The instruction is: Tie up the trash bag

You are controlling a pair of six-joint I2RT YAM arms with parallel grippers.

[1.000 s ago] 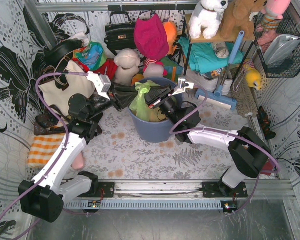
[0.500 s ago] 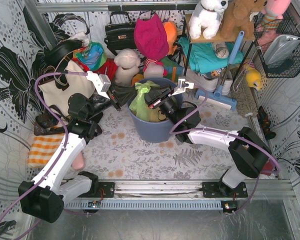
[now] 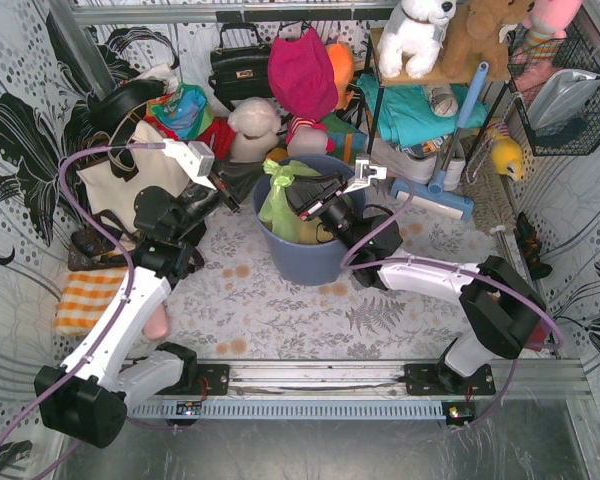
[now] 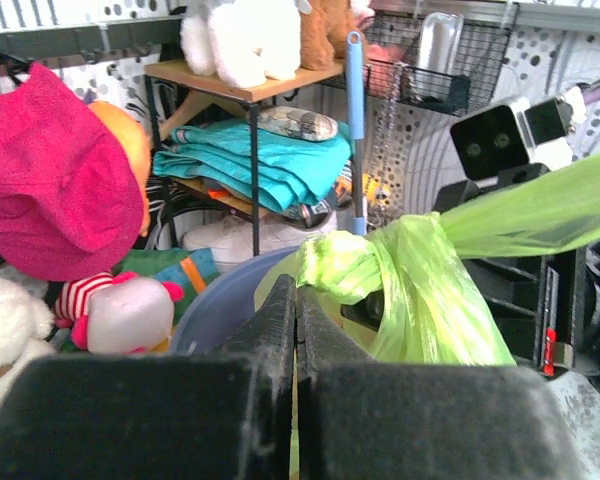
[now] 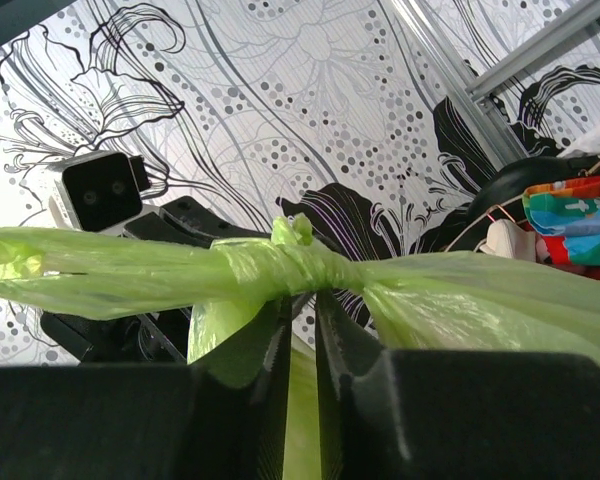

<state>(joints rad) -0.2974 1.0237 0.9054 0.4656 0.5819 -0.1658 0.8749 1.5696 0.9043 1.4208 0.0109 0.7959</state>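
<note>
Left claw (image 4: 295,300) is pinched shut on the trash bag (image 4: 420,290). The right claw (image 5: 302,312) stands a slit apart, with film between its fingers just under the knot. The thin light-green bag, its neck twisted, sits in a blue-grey bin (image 3: 305,262) on a leaf-patterned cloth (image 3: 280,315). Soft toys (image 3: 252,130) and a black handbag (image 3: 238,65) are crowded behind.

free: floor (image 3: 280,310) before bin (image 3: 315,265) | blocked: trash bag (image 3: 278,205) strung over bin, plush toy (image 3: 252,128) behind

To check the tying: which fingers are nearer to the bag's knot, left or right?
Right. The right fingers sit just under the knot, slightly apart. The left fingers are farther off beside the bin, shut on a strand of the bag, the knot ahead of them.
</note>
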